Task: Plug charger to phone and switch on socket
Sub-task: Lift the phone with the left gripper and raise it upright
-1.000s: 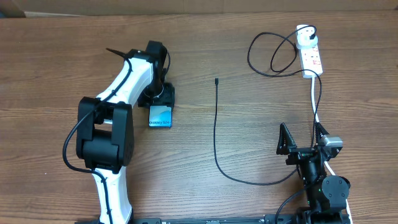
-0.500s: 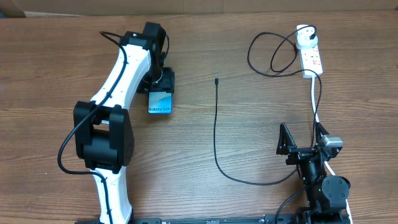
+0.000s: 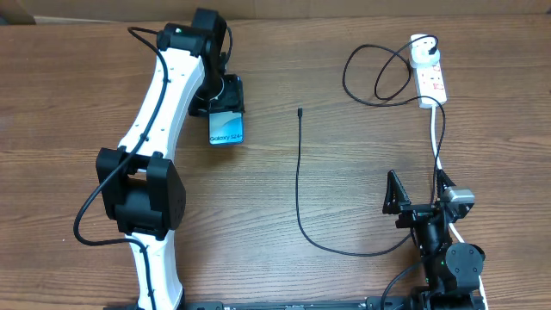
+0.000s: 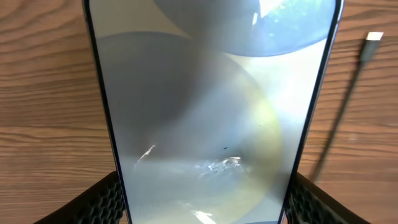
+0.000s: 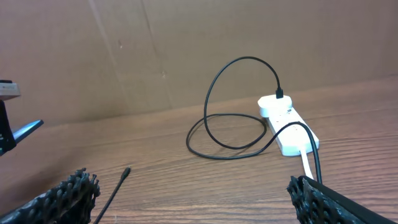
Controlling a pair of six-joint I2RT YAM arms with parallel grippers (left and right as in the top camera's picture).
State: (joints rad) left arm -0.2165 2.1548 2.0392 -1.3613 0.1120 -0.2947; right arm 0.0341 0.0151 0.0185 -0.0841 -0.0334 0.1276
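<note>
Phone: clamped by its long edges in the left gripper, well left of the cable. It is lifted.
Charger: connector tip lies loose, apart from the phone, so it is not plugged in.
Socket: far right. The white adapter appears seated, and I cannot read the switch state.
Right gripper: spread wide, empty, near its own base.
Remaining: I judge 2 steps outstanding, plugging and switching.

One phone, one charger and one socket are showing on one worktop.
</note>
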